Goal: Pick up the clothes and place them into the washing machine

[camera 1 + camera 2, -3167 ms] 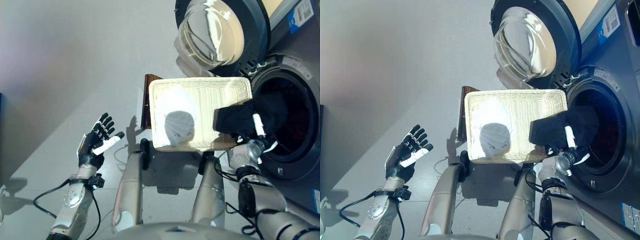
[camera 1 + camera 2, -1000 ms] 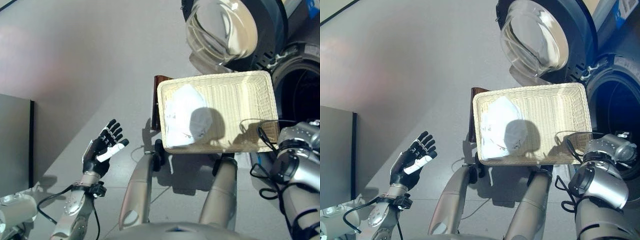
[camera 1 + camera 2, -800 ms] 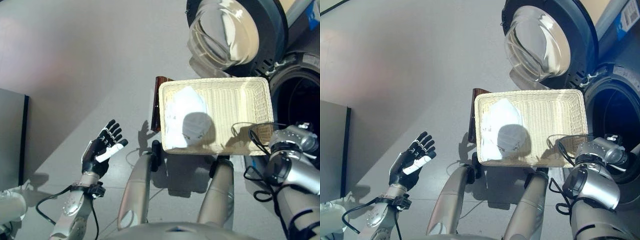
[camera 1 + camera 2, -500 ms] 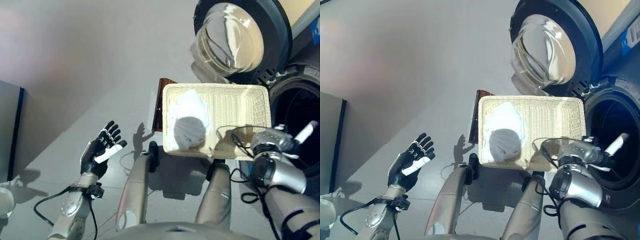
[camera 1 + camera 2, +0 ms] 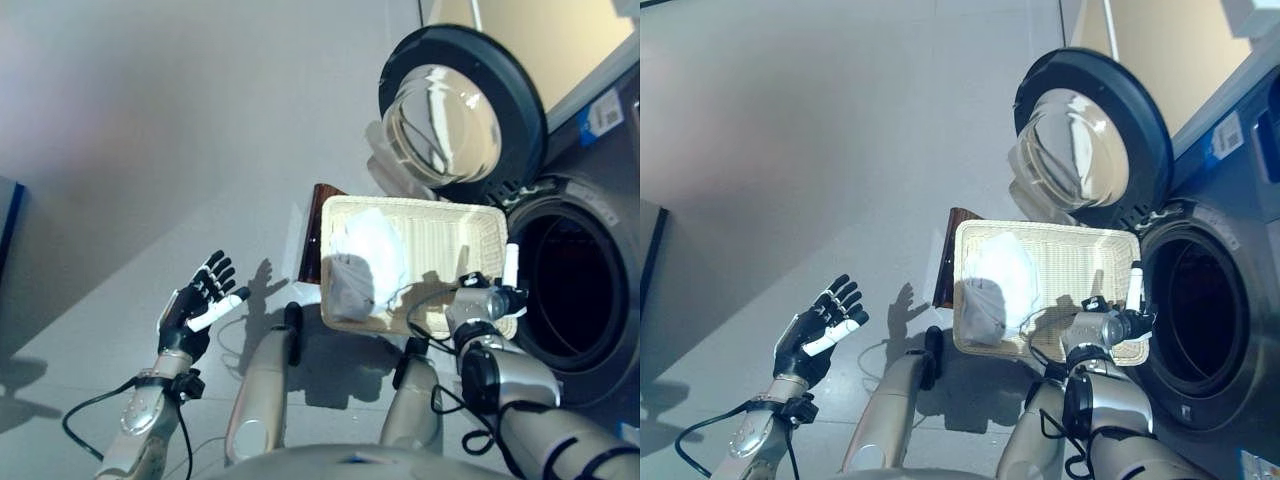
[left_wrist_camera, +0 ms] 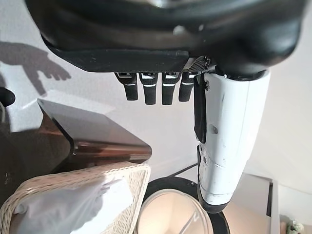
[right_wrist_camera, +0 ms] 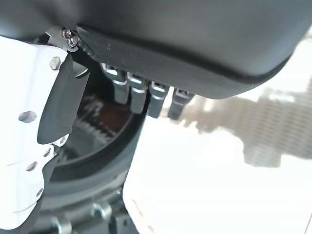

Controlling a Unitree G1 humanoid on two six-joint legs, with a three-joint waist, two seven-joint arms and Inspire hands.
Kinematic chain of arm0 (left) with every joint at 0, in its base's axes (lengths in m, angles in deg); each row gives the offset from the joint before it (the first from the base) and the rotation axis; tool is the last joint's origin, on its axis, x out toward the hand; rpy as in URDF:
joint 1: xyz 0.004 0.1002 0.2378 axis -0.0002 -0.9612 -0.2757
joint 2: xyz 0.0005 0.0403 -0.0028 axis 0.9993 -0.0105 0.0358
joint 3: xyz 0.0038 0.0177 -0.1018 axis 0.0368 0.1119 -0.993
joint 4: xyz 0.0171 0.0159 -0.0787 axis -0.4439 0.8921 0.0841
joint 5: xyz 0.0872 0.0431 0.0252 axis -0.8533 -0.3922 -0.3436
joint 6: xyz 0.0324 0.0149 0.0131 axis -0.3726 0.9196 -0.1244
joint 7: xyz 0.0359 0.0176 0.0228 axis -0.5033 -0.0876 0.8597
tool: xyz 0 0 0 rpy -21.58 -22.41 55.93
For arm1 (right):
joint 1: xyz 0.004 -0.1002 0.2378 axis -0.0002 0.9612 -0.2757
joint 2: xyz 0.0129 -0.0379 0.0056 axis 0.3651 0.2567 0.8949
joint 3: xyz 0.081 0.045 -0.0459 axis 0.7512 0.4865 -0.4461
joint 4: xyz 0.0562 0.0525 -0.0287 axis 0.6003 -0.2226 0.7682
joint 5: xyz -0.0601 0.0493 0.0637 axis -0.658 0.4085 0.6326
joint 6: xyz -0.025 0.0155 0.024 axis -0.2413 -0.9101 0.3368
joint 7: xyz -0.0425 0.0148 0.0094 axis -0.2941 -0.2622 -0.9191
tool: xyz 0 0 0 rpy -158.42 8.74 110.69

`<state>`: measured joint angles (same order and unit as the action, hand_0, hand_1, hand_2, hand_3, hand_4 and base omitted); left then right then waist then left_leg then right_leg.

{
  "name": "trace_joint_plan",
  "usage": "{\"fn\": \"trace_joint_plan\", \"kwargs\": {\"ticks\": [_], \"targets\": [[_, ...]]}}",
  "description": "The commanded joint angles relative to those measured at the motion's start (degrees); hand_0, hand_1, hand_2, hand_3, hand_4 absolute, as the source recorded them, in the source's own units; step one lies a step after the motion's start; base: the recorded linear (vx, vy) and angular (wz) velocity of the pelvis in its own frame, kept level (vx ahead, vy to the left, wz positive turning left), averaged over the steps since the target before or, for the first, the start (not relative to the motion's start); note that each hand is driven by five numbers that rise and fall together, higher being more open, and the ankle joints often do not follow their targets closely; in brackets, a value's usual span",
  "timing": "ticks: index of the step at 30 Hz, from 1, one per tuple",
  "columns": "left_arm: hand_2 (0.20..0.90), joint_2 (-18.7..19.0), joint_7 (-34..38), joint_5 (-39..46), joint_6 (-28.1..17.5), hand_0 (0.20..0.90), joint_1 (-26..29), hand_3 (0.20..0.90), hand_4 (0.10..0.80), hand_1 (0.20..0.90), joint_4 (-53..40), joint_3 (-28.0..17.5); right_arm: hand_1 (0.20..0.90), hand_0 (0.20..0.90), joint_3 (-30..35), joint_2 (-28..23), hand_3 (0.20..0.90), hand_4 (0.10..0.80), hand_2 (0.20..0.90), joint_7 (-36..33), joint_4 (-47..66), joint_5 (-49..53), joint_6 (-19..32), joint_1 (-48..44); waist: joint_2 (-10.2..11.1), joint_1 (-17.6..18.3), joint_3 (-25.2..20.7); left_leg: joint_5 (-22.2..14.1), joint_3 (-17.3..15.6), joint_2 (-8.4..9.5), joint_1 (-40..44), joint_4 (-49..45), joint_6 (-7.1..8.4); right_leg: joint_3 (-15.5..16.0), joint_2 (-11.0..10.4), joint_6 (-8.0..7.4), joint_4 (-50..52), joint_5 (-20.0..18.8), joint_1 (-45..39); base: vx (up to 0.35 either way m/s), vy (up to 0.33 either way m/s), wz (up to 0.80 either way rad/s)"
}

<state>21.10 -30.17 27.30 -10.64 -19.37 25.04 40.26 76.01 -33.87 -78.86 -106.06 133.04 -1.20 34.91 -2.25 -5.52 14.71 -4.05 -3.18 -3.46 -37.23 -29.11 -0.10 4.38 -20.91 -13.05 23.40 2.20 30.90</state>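
A white garment [image 5: 366, 250] lies in the left half of the pale wicker basket [image 5: 452, 243], which stands in front of me beside the washing machine's dark drum opening [image 5: 566, 290]. My right hand [image 5: 488, 297] hovers at the basket's right rim, just before the drum, fingers straight and empty; its wrist view shows the hand [image 7: 195, 39] over wicker and the drum's edge [image 7: 97, 131]. My left hand [image 5: 196, 302] is raised over the floor at the left, open and holding nothing. The left wrist view looks past the straight fingers [image 6: 146, 90] at the white garment [image 6: 73, 204].
The washer's round glass door [image 5: 455, 115] stands swung open behind the basket. A glossy brown piece [image 5: 312, 235] sticks out at the basket's left side. Grey floor spreads to the left.
The camera has shifted. The black garment held in my right hand 3.2 s ago is gone from it. That hand has come back from the drum to the basket's right rim.
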Motion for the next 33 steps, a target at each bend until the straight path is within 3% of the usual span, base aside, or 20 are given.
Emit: {"fn": "trace_joint_plan", "kwargs": {"ticks": [1,7,10,17,21,23,33], "targets": [[0.900,-0.02,-0.33,-2.57,-4.68,0.900,1.19,0.900,0.800,0.900,-2.46,-5.72,0.900,0.900,-2.49,-3.92,0.900,0.800,0.900,0.22,0.41,-9.29,-1.10,1.71,0.71,-0.72,-0.27,1.95,2.65,-2.62,4.35,8.00,4.97,1.53,-0.87,0.39,-6.33,-4.46,-4.67,0.088,-0.069,-0.10],[0.900,-1.02,-0.95,-5.29,-4.31,0.900,1.20,0.900,0.800,0.900,-0.16,-6.50,0.900,0.900,-12.24,-4.25,0.900,0.800,0.900,-0.82,-3.11,-29.14,-9.65,6.12,1.79,-1.33,0.33,3.73,3.54,-3.47,10.18,12.03,5.44,3.50,-0.50,0.27,-9.02,-5.09,-10.72,0.064,-0.062,-0.03],[0.900,-1.21,-0.71,-6.43,-4.30,0.900,1.44,0.900,0.800,0.900,0.26,-6.76,0.900,0.900,-17.10,-3.84,0.900,0.800,0.900,-2.50,-3.23,-38.60,-11.82,6.38,1.84,-1.55,0.73,4.70,3.74,-3.82,12.19,13.88,5.69,4.06,-0.02,0.35,-9.94,-5.24,-12.35,0.022,-0.028,0.03],[0.900,-3.30,0.35,-9.87,-4.15,0.900,2.22,0.900,0.800,0.900,3.09,-6.90,0.900,0.900,-22.85,0.11,0.900,0.800,0.900,-3.37,-1.65,-47.53,-13.25,8.85,2.78,-1.90,-1.21,7.13,3.80,-4.60,16.95,19.62,6.26,6.26,1.16,-0.09,-16.75,-7.63,-17.80,0.074,-0.052,0.06],[0.900,-4.02,1.71,-11.47,-4.78,0.900,2.56,0.900,0.800,0.900,4.02,-8.13,0.900,0.900,-32.74,-0.82,0.900,0.800,0.900,-7.20,3.10,-68.03,-16.90,10.53,3.33,-1.61,-1.89,7.25,3.51,-5.02,18.77,20.57,6.34,6.47,1.41,-0.23,-18.13,-8.23,-19.38,0.059,-0.024,-0.04],[0.900,-4.13,1.44,-12.52,-4.97,0.900,2.72,0.900,0.800,0.900,4.10,-8.21,0.900,0.900,-34.45,-2.51,0.900,0.800,0.900,-6.41,3.28,-73.48,-18.33,10.65,3.40,-1.49,-1.89,7.03,3.65,-5.04,18.56,19.83,6.35,6.64,1.29,-0.28,-17.93,-8.06,-19.76,0.023,-0.026,-0.06],[0.900,-3.54,1.16,-12.44,-5.15,0.900,2.47,0.900,0.800,0.900,-0.25,-8.13,0.900,0.900,-40.42,-5.82,0.900,0.800,0.900,-7.35,4.91,-87.94,-22.23,6.59,0.83,-1.64,2.61,5.16,3.76,-4.07,13.03,12.74,6.23,5.28,0.07,0.14,-11.57,-6.50,-14.33,-0.071,0.019,0.00]]}}
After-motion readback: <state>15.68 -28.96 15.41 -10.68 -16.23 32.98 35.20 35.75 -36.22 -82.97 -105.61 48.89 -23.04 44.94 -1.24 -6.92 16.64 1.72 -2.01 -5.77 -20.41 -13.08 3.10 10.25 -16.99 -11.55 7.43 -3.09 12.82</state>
